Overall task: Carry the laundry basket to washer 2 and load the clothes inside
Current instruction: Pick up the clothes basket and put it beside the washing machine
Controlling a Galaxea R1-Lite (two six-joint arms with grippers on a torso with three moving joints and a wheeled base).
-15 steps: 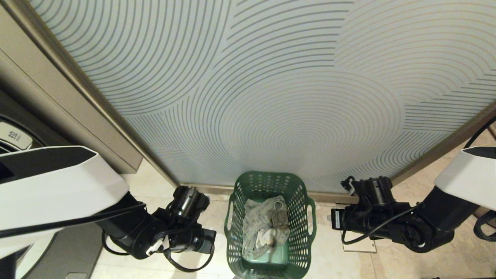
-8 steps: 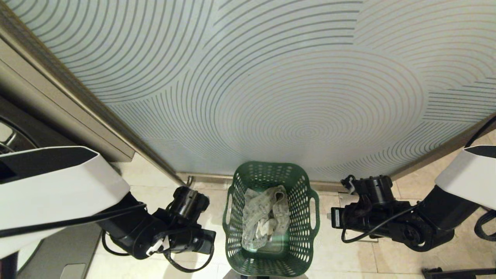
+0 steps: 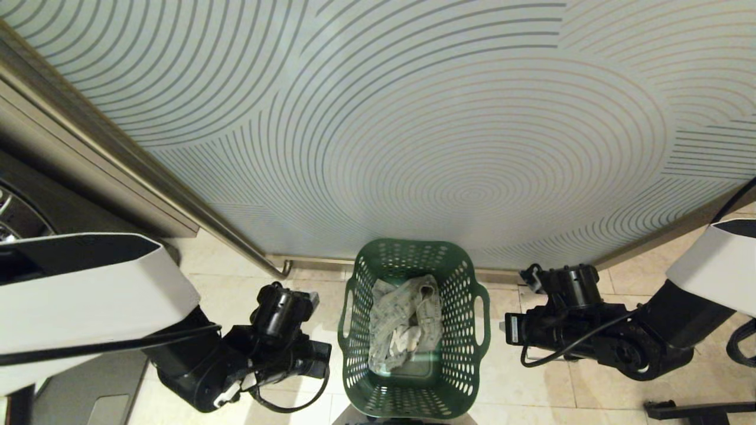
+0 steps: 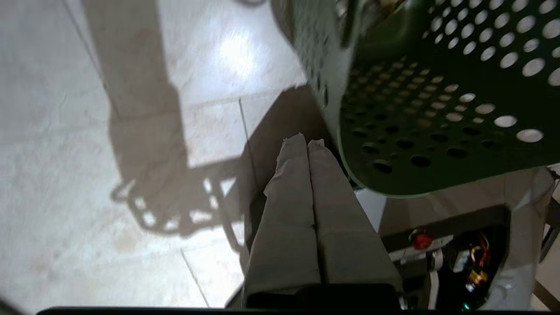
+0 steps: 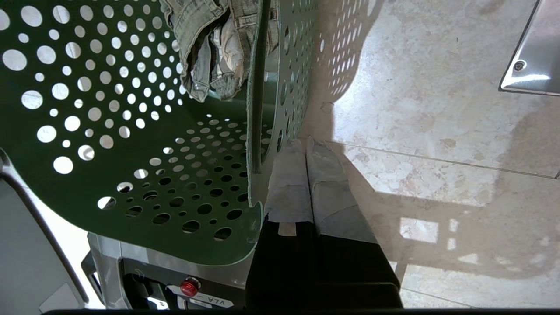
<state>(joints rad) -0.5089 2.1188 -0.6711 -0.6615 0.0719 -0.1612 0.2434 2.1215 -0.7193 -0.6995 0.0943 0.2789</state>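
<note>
The dark green perforated laundry basket (image 3: 472, 330) stands upright low in the middle of the head view, on the tiled floor in front of my base. The clothes (image 3: 404, 321), a grey-beige patterned bundle, lie inside it. My left gripper (image 4: 307, 142) is shut and empty, pointing down past the basket's (image 4: 437, 109) left wall without holding it. My right gripper (image 5: 305, 142) is shut and empty, close beside the right wall of the basket (image 5: 109, 131), with the clothes (image 5: 210, 52) showing inside. A dark washer front (image 3: 15, 212) peeks in at the far left; its number is hidden.
A frosted glass panel (image 3: 413, 147) with curved lines fills the view just behind the basket, with a metal rail (image 3: 260, 260) along its left edge. Beige floor tiles lie on both sides. A steel floor plate (image 5: 529, 57) sits to the right.
The head view has tilted, so basket and wall sit higher in the picture. The left wrist has turned a little beside the basket. Both grippers stay shut.
</note>
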